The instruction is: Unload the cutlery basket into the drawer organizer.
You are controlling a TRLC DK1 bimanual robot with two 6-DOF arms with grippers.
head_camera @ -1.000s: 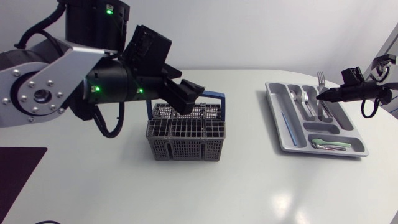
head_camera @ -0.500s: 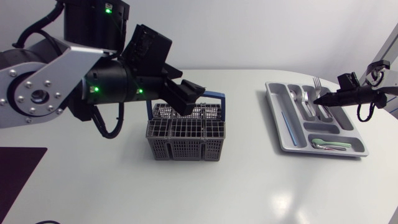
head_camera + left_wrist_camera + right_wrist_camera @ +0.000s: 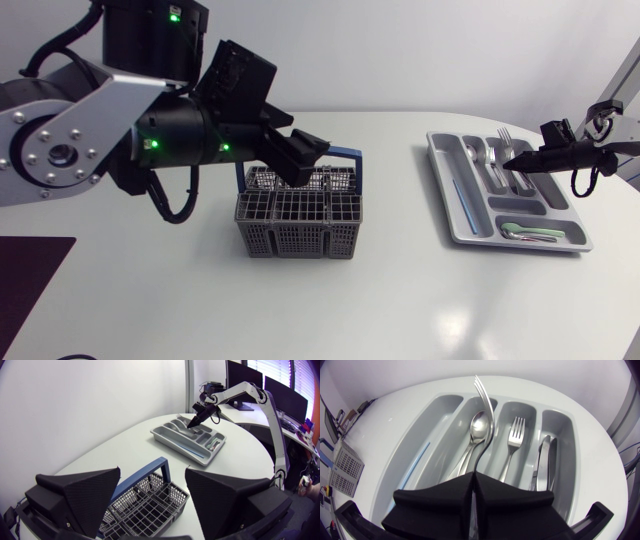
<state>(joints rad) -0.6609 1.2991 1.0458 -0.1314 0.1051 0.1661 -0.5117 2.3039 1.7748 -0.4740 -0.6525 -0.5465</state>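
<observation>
As the left hand (image 3: 152, 472) hung open above the basket (image 3: 297, 215), the right hand (image 3: 474, 476), gripping a fork (image 3: 489, 400), had sunk toward the white worktop's (image 3: 400, 290) organizer (image 3: 453, 210).

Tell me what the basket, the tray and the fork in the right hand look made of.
The basket: likely plastic, matte grey moulded mesh, blue handle. The tray: probably plastic, smooth light grey, softly glossy rounded compartments. The fork in the right hand: metal, likely steel, polished with bright reflections.
</observation>
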